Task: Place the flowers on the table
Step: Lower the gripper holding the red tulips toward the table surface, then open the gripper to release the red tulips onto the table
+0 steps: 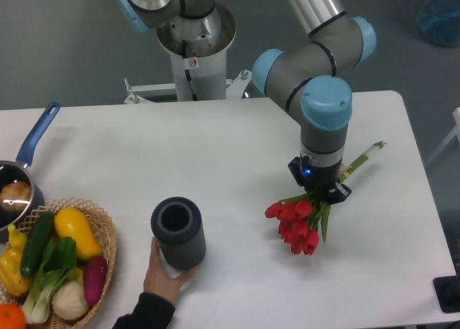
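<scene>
While the arm is bent down vertically over the right part of the table (215, 164), the gripper (321, 193) is seen clamped on the flowers (296, 225) mid-stem. Red tulip heads are splayed toward the front edge; green stems are pointed back-right.

A grey floor (65, 49) fills the upper frame behind the white counter (215, 156). A blurred blue object (440, 13) sits at the upper right corner. Light is even and soft, casting faint shadows.
</scene>
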Robot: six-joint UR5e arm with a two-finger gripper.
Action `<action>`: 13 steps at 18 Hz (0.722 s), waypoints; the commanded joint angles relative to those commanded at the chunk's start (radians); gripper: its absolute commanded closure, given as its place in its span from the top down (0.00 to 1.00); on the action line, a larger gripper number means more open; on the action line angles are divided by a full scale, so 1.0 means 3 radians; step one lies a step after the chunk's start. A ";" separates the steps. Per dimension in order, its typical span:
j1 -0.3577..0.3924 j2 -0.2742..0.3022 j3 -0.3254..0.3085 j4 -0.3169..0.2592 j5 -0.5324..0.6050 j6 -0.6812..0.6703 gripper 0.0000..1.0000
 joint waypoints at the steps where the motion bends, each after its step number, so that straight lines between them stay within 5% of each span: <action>1: 0.0000 -0.0005 -0.0005 0.0005 -0.0046 -0.0005 1.00; 13: 0.0153 0.0036 0.0010 0.0087 -0.0082 -0.0031 1.00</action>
